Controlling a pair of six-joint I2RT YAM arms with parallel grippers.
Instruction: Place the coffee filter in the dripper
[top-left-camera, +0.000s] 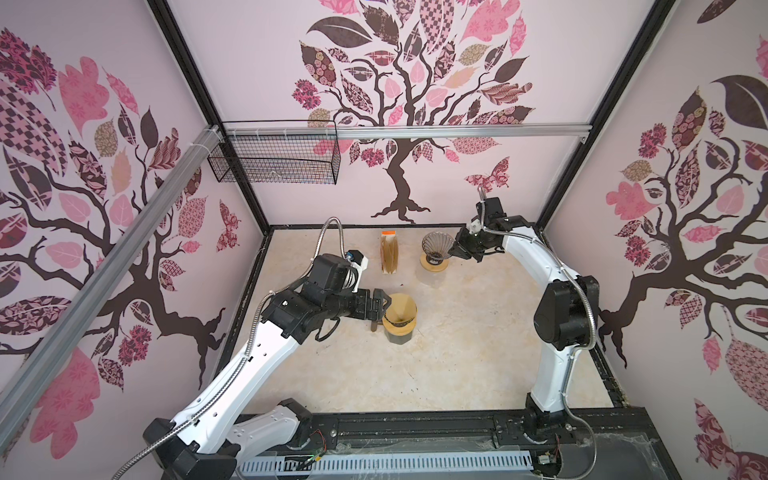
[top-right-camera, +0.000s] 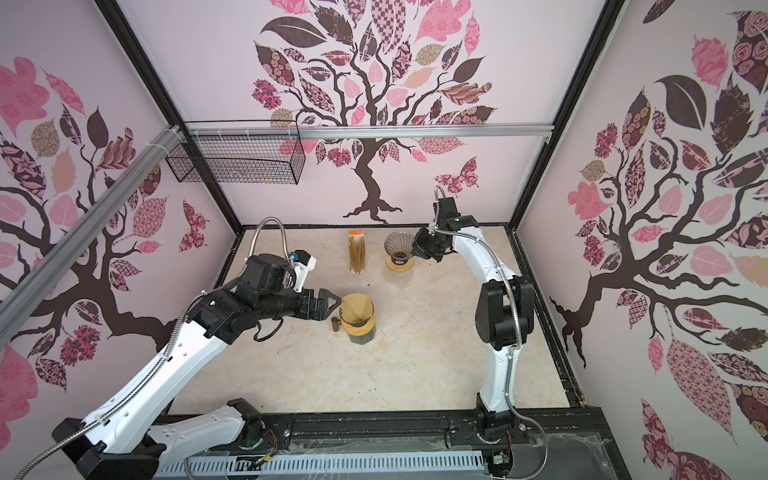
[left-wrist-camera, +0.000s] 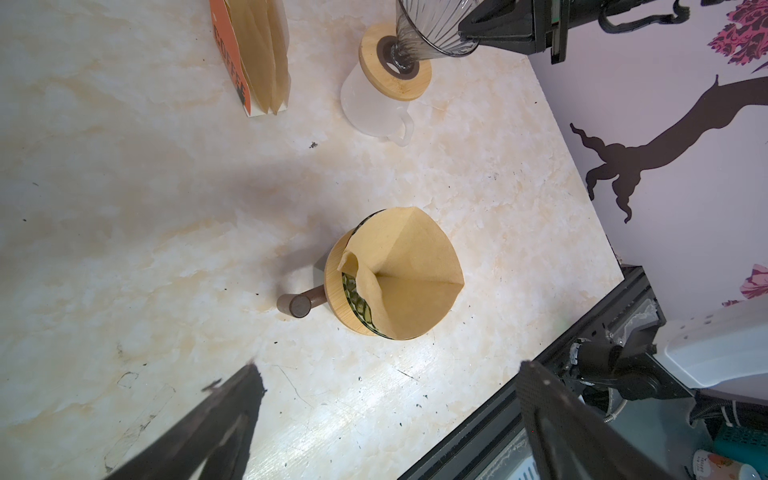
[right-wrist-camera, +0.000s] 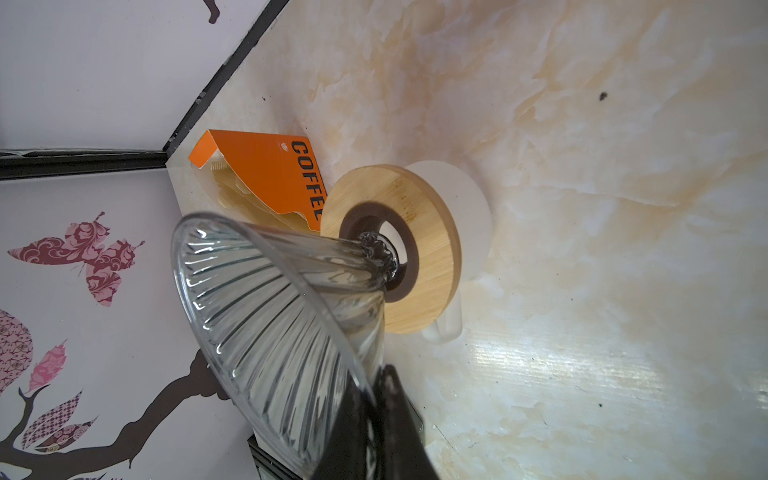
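Note:
A brown paper coffee filter (top-left-camera: 401, 308) (top-right-camera: 358, 308) (left-wrist-camera: 409, 270) sits opened as a cone in a wood-ringed dripper (left-wrist-camera: 336, 270) with a brown handle (left-wrist-camera: 299, 305), mid-table on a dark cup. One edge of the filter curls inward. My left gripper (top-left-camera: 384, 307) (top-right-camera: 336, 305) (left-wrist-camera: 390, 368) is open just left of it, with nothing between the fingers. At the back, my right gripper (top-left-camera: 457, 249) (top-right-camera: 415, 249) (right-wrist-camera: 374, 386) is shut on the rim of a clear ribbed glass dripper (top-left-camera: 434, 245) (top-right-camera: 397, 245) (right-wrist-camera: 270, 299) that has no filter in it.
The glass dripper's wooden base rests on a white mug (left-wrist-camera: 370, 108) (right-wrist-camera: 465, 199). An orange pack of filters (top-left-camera: 389, 251) (top-right-camera: 356, 253) (right-wrist-camera: 270, 174) stands left of it. A wire basket (top-left-camera: 274, 158) hangs on the back-left rail. A black rail runs along the table's front edge.

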